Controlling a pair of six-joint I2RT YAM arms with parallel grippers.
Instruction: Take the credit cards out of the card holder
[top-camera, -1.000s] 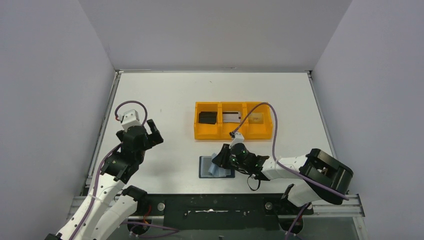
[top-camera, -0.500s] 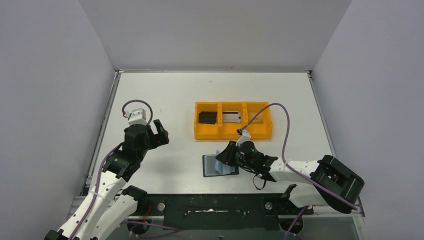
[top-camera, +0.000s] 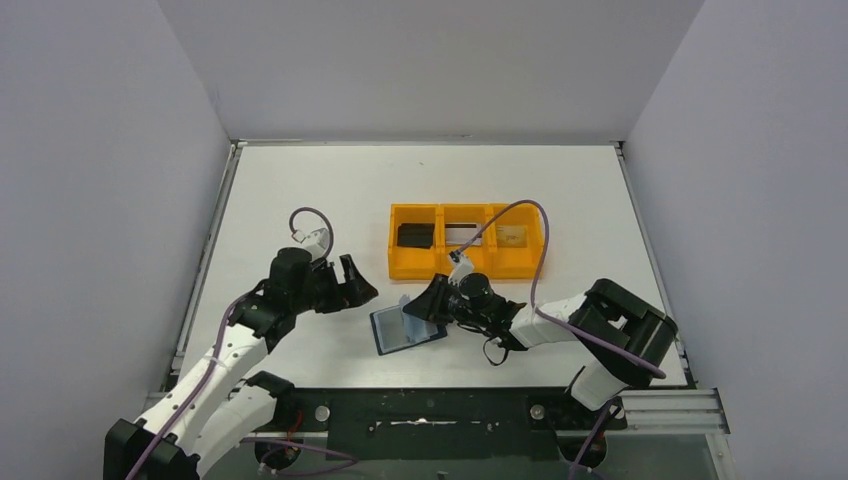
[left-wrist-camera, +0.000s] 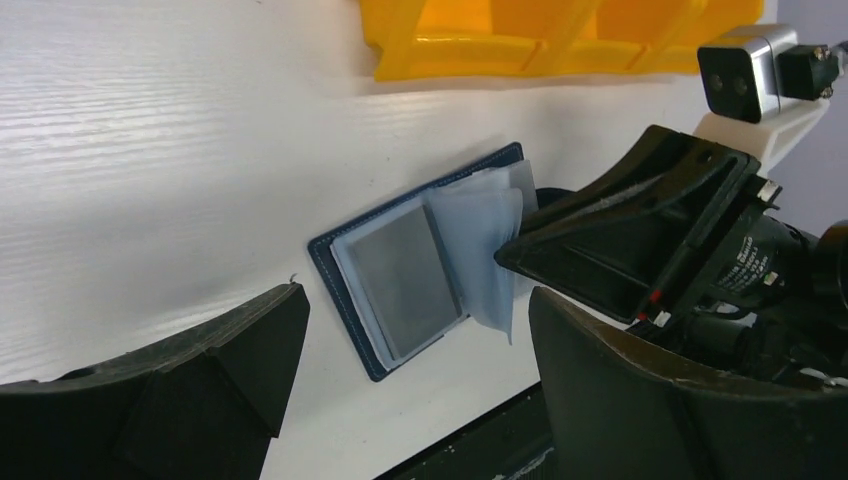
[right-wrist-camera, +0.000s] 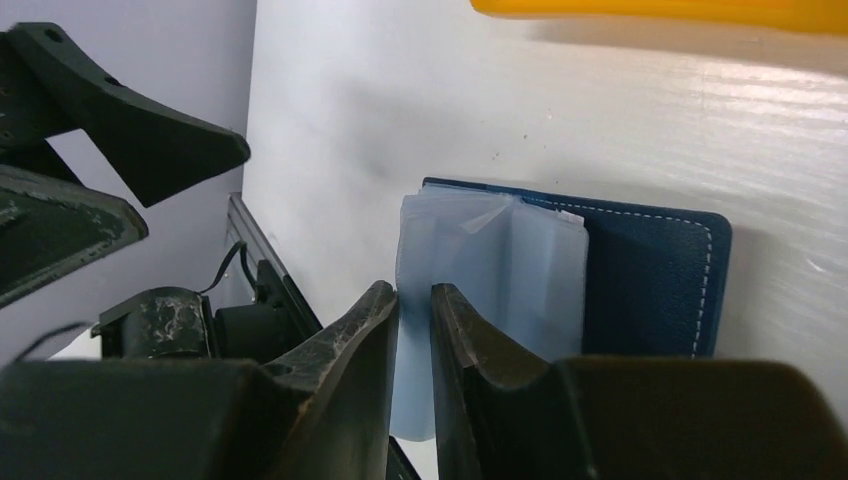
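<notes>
The card holder (top-camera: 392, 332) lies open near the table's front edge, navy outside with pale blue-grey pockets (right-wrist-camera: 500, 270). A silver-grey credit card (left-wrist-camera: 400, 282) shows in its flat pocket. My right gripper (top-camera: 424, 302) comes in low from the right and is shut on a lifted pocket leaf (left-wrist-camera: 482, 235), which stands between its fingers (right-wrist-camera: 375, 320). My left gripper (top-camera: 356, 291) hovers just left of the holder, open, and its fingers (left-wrist-camera: 230, 360) point towards the holder without touching it. Three more cards, one black (top-camera: 415, 235), one silver (top-camera: 462, 233) and one tan (top-camera: 512, 236), lie in the tray.
The orange three-compartment tray (top-camera: 440, 268) stands just behind the card holder and both grippers. The table's front edge and the black rail (top-camera: 430, 410) run close below the holder. White table (top-camera: 300, 190) stretches to the left and the back.
My left arm has swung right and now reaches the card holder, its jaws slightly narrower. The right gripper has dragged the holder left, turned it and lifted a pocket leaf.
</notes>
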